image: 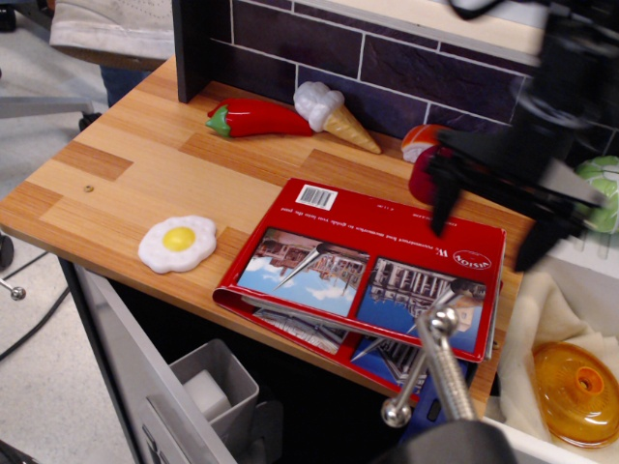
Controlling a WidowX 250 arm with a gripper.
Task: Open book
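Note:
The book (368,271) lies shut on the wooden table (126,184), red cover up, showing two building photos and a white barcode. Its front edge hangs over the table's front, and illustrated pages show under the cover. My gripper (488,232) is blurred by motion and open, its two dark fingers spread wide. It hangs over the book's far right corner, near the table's right edge. The left finger (445,203) is above the red cover. It holds nothing.
A toy fried egg (177,242) lies left of the book. A red pepper (256,118), an ice cream cone (334,114), a sushi piece (421,140) and a dark red toy (426,179) lie along the back wall. A cabbage (595,188) and an orange lid (577,391) are at the right. A metal handle (430,367) stands in front.

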